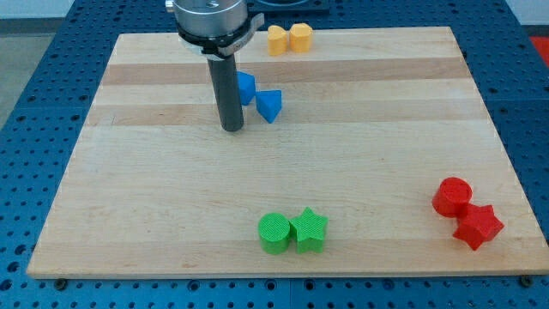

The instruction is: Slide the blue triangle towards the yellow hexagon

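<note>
The blue triangle (269, 106) lies on the wooden board (283, 215) in the upper middle of the view. A second blue block (246, 87) sits just up and left of it, partly hidden behind my rod. The yellow hexagon (301, 38) stands at the board's top edge, touching a yellow heart-shaped block (277, 40) on its left. My tip (232, 129) rests on the board just left of and slightly below the blue triangle, a small gap apart from it.
A green cylinder (274, 233) and a green star (310, 230) sit side by side near the bottom edge. A red cylinder (452, 196) and a red star (477, 227) sit at the lower right. Blue pegboard surrounds the board.
</note>
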Robot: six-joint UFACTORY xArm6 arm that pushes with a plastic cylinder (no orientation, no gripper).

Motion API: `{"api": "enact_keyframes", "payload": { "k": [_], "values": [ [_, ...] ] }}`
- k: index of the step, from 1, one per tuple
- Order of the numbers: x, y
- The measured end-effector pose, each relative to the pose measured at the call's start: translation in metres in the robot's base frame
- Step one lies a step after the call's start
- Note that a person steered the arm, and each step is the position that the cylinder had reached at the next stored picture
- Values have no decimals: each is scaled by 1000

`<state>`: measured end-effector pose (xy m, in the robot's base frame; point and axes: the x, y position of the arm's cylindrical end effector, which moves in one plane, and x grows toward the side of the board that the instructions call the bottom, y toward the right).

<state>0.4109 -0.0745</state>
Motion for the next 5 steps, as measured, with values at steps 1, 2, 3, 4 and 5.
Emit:
{"api": "enact_keyframes", "payload": {
  "k": [1, 2, 3, 4, 5],
  "values": [
    [-15, 27],
    [-66, 46],
    [-60, 38],
    [-30, 33],
    [-36, 54]
  ]
}}
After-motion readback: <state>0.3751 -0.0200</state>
